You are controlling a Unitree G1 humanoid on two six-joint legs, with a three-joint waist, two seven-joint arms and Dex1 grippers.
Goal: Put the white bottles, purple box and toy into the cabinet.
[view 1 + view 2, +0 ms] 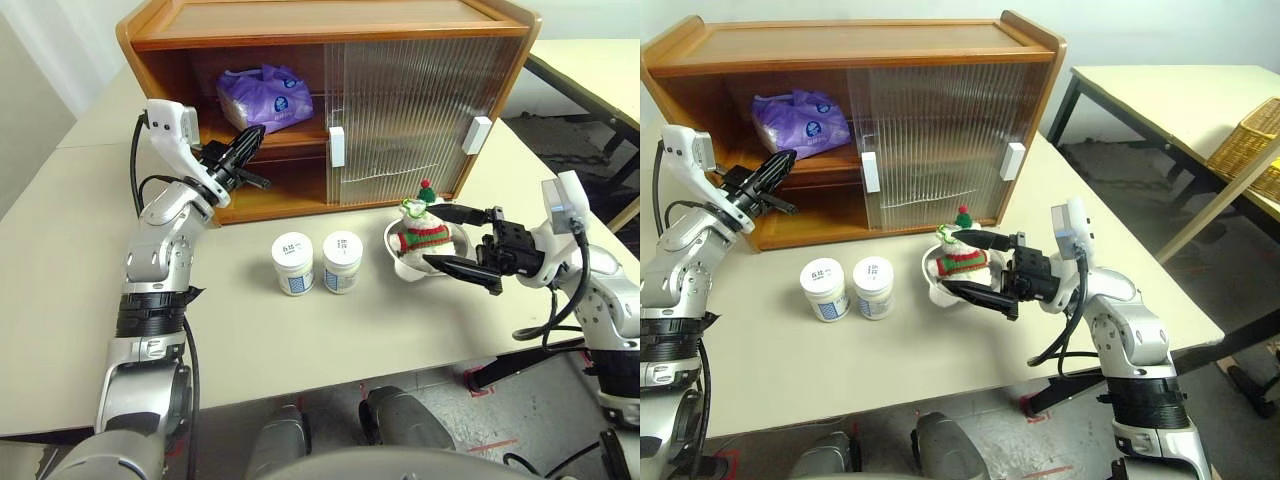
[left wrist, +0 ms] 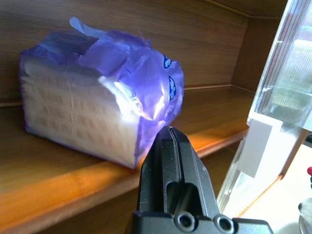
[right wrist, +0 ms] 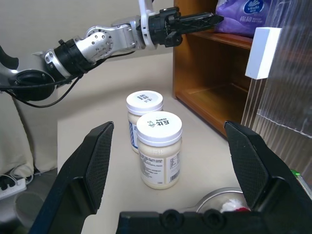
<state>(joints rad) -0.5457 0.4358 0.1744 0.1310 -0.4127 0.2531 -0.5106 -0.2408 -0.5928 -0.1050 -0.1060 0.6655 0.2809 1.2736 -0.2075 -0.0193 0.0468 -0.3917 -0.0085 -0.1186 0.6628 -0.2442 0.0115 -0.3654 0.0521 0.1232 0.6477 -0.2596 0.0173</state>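
Observation:
The purple box (image 1: 265,97) lies on the upper shelf of the cabinet (image 1: 330,20), in its open left half. My left gripper (image 1: 252,138) is shut and empty, just in front of that shelf's edge, pointing at the box (image 2: 97,92). Two white bottles (image 1: 293,263) (image 1: 342,261) stand side by side on the table in front of the cabinet. To their right, the toy (image 1: 420,228) sits in a shallow metal bowl (image 1: 392,245). My right gripper (image 1: 432,236) is open above the toy, pointing towards the bottles (image 3: 158,148).
Ribbed sliding doors (image 1: 400,110) with white handles (image 1: 337,146) cover the cabinet's right half. The lower shelf on the open left side is bare. The table's front edge runs well in front of the bottles. A second table with a wicker basket (image 1: 1250,140) stands to the right.

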